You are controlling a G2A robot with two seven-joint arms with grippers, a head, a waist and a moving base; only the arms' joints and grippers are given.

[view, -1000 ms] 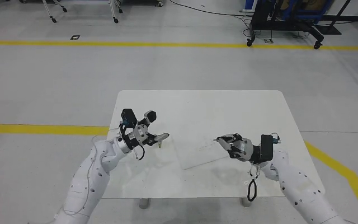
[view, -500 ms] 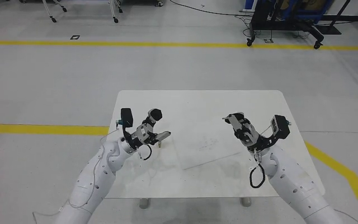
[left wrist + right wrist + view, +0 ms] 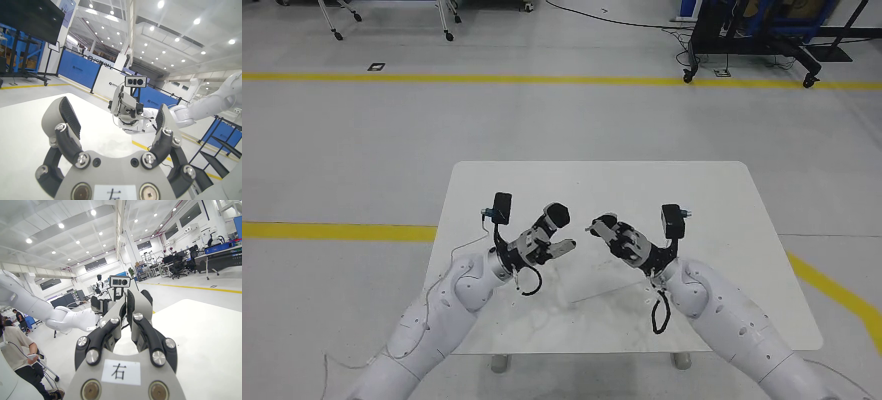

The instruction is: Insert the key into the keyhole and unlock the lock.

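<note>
Facing each other above the table (image 3: 692, 190), the left pincer (image 3: 113, 108) gapes apart, the right pincer (image 3: 128, 298) pressed together.

The right gripper (image 3: 594, 226), grey with ribbed black pads, hangs above the middle of the white tabletop (image 3: 722, 190), its fingers pressed almost together. Whether a key sits between them cannot be told. The left gripper (image 3: 564, 232) faces it closely, fingers spread wide.
</note>
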